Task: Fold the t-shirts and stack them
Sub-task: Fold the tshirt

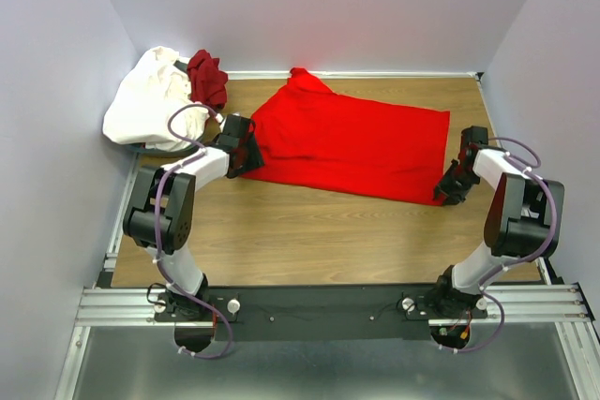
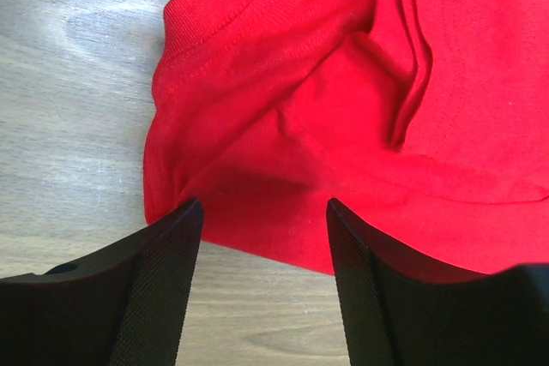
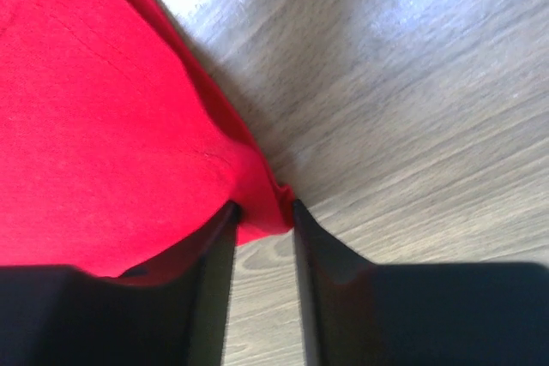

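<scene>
The bright red t-shirt [image 1: 356,138] lies spread across the wooden table [image 1: 309,241]. My left gripper [image 1: 248,149] is open at the shirt's left end. In the left wrist view the jaws [image 2: 263,205] stand wide at the red hem [image 2: 283,109], with nothing between them. My right gripper [image 1: 448,189] is at the shirt's near right corner. In the right wrist view its fingers [image 3: 264,207] are drawn close around that corner [image 3: 262,190], and the cloth touches both. The white t-shirt [image 1: 150,100] and the maroon t-shirt [image 1: 208,77] lie bunched at the back left.
White walls close the table at the back and on both sides. The heap of white and maroon cloth fills the back left corner and hangs over the table's left edge. A metal rail [image 1: 328,306] with both arm bases runs along the near edge.
</scene>
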### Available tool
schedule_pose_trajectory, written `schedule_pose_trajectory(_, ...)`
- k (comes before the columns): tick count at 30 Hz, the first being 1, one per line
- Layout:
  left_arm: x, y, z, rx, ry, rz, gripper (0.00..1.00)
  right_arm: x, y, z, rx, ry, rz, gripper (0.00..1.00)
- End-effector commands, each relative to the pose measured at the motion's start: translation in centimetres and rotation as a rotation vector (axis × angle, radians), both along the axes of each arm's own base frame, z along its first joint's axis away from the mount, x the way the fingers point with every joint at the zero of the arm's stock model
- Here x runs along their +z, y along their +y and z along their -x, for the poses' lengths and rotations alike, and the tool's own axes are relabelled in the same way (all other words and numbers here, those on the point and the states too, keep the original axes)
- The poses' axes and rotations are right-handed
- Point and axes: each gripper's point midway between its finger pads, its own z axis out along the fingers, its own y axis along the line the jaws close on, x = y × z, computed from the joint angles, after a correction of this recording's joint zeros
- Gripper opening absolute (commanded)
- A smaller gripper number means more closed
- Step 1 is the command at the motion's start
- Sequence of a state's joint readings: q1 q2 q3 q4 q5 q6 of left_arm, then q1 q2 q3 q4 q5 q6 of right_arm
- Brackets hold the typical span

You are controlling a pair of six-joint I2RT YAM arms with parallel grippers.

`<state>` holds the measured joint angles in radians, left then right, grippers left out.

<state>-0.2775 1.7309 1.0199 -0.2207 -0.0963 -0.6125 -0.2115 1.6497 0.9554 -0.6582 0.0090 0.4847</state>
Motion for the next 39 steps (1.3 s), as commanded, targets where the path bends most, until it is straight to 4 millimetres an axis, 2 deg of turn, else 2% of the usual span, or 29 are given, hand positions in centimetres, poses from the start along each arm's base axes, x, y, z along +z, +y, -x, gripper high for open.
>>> schedule_pose_trajectory(1,-1.0,0.2,-0.2,0.015,0.002,-0.024,0.65,-1.3,-0.7,-0.7,0.000,0.007,0.008,0.32)
schedule_pose_trajectory(4,-1.2,0.2,0.1,0.013,0.007,-0.022,0.65,-1.5,-0.9,-0.8,0.002,0.012,0.010,0.21)
schedule_pose_trajectory(5,-1.4,0.3,0.4,0.014,0.013,-0.023,0.65,-1.5,-1.1,-0.8,-0.001,0.015,0.015,0.11)
schedule_pose_trajectory(8,-1.5,0.2,1.0,0.013,0.018,-0.014,0.65,-1.3,-1.9,-0.6,-0.014,0.015,0.034,0.00)
schedule_pose_trajectory(11,-1.4,-0.1,1.6,0.011,0.020,0.009,0.65,-1.1,-3.0,-0.4,-0.032,0.018,0.064,0.01)
schedule_pose_trajectory(16,-0.7,-2.0,3.0,-0.018,0.010,0.051,0.63,-1.0,-5.3,0.6,-0.085,0.038,0.108,0.00)
schedule_pose_trajectory(22,-0.3,-4.0,6.2,-0.067,0.019,0.084,0.63,-0.7,-8.3,2.3,-0.196,0.056,0.146,0.00)
schedule_pose_trajectory(26,1.5,-5.7,8.6,-0.101,-0.003,0.134,0.63,0.1,-9.6,2.7,-0.243,0.041,0.188,0.00)
schedule_pose_trajectory(28,2.4,-6.1,9.0,-0.107,-0.014,0.146,0.63,0.7,-10.0,2.6,-0.256,0.024,0.209,0.01)
schedule_pose_trajectory(29,3.6,-6.6,9.0,-0.111,-0.038,0.161,0.63,0.9,-10.1,2.6,-0.261,0.018,0.215,0.00)
schedule_pose_trajectory(32,5.7,-7.4,8.5,-0.119,-0.087,0.174,0.63,1.5,-9.9,2.3,-0.261,-0.008,0.206,0.01)
schedule_pose_trajectory(36,6.8,-9.0,7.0,-0.157,-0.110,0.163,0.63,2.0,-9.4,1.7,-0.243,-0.041,0.175,0.10)
schedule_pose_trajectory(37,6.8,-9.7,6.3,-0.165,-0.111,0.161,0.63,2.3,-9.2,1.6,-0.237,-0.054,0.167,0.23)
schedule_pose_trajectory(39,6.7,-10.7,6.0,-0.185,-0.108,0.152,0.63,2.6,-9.0,1.4,-0.232,-0.071,0.160,0.45)
